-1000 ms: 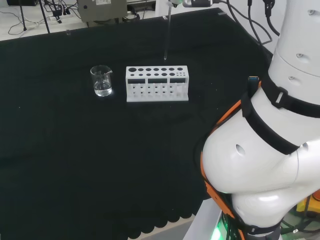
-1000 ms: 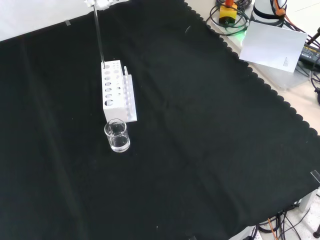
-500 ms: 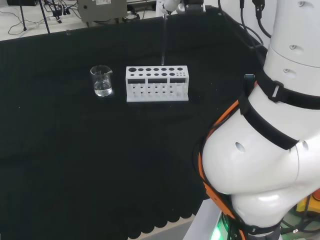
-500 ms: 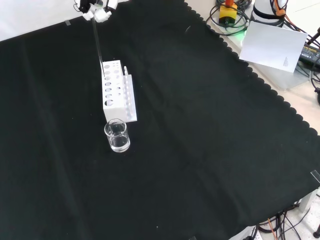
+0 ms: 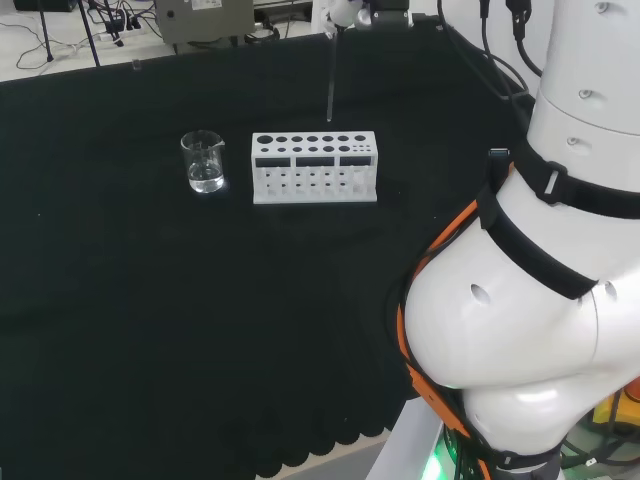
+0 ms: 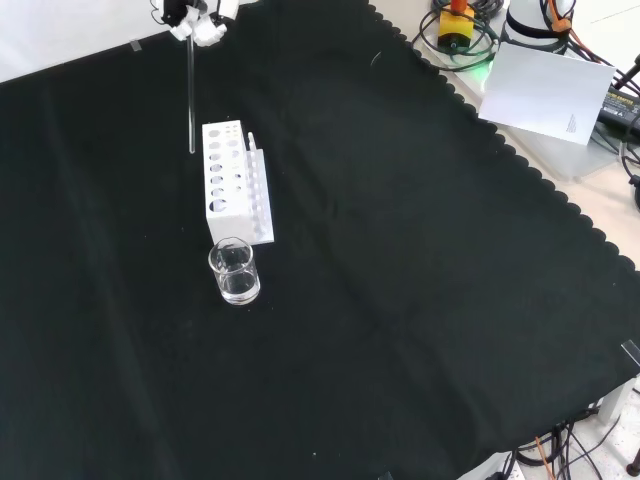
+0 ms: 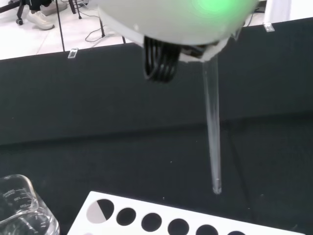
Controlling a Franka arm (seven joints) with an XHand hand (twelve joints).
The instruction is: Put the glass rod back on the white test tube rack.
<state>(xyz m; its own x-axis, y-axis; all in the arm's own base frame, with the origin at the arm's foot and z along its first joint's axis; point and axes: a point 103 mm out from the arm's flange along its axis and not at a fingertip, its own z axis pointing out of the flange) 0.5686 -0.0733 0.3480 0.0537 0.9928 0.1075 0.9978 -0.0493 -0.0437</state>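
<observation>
The white test tube rack (image 5: 315, 166) stands on the black cloth, its top rows of round holes bare (image 6: 226, 178) (image 7: 161, 221). The glass rod (image 5: 330, 78) hangs nearly upright from the hand (image 5: 346, 10) near the head view's top edge. In the front view the hand (image 6: 196, 16) is shut on the rod's upper end. The rod (image 6: 191, 95) ends just left of the rack's far end there. In the wrist view the rod (image 7: 212, 132) has its tip in the air just beyond the rack's edge, in no hole, with part of the hand (image 7: 171, 19) above it.
A small glass beaker (image 5: 204, 162) with a little clear liquid stands left of the rack in the head view, and in front of the rack in the front view (image 6: 235, 271). The arm's white links (image 5: 530, 300) stand at the head view's right. Black cloth lies all around.
The hand has come down a little since a second ago. Since half a second ago the rod's tip has swung left in the front view, from over the rack's far end to beside it.
</observation>
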